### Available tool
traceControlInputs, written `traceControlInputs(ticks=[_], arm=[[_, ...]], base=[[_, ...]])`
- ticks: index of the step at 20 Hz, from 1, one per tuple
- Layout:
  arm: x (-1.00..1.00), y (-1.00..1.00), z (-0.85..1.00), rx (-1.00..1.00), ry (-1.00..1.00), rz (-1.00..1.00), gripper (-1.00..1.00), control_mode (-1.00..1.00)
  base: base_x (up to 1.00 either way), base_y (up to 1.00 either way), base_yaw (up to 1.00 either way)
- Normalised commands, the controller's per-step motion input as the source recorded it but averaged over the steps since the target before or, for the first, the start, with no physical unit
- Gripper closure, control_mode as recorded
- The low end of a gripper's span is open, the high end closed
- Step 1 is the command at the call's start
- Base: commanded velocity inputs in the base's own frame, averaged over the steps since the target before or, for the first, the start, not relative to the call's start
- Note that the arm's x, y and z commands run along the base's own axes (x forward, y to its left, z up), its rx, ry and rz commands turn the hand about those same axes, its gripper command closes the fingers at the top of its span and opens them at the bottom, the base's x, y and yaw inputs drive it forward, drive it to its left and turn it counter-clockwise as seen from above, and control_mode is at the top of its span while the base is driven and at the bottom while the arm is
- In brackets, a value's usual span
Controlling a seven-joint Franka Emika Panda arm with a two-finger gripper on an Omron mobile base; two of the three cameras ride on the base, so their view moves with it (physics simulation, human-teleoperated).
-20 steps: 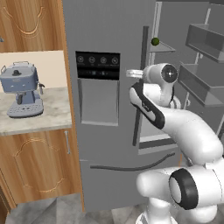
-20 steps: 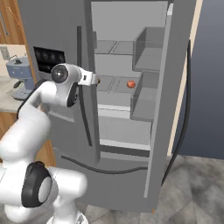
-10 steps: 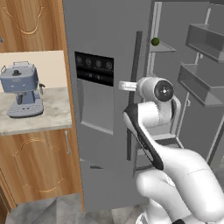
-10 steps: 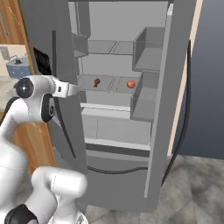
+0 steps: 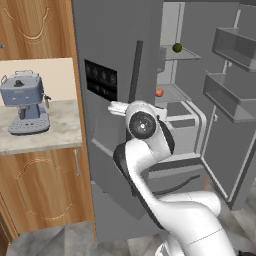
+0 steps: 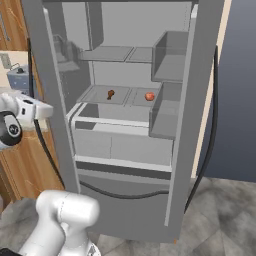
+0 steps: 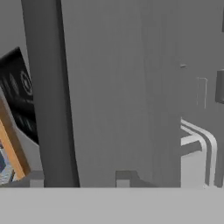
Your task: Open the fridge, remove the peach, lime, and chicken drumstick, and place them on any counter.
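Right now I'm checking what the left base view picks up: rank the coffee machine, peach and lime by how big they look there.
1. Coffee machine, by far the largest, though it also stands nearer the camera.
2 and 3. Peach and lime: both tiny and look alike, so no ranking.

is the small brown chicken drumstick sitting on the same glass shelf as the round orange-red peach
Yes, in the right base view the small brown chicken drumstick and the round orange-red peach rest side by side, apart, on one glass shelf.
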Motion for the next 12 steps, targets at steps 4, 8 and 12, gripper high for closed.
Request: traceControlInputs(ticks=[4, 8, 12], arm=[[-0.82, 0.36, 0.0, 0.0, 0.14, -0.33, -1.0, -1.0], [-0.06, 0.0, -0.04, 0.0, 0.06, -0.06, -1.0, -1.0], [0.0, 0.0, -0.26, -0.01, -0.05, 0.0, -1.0, -1.0]], base=[[0.0, 0.0, 0.0], [0.0, 0.0, 0.0], [0.0, 0.0, 0.0]])
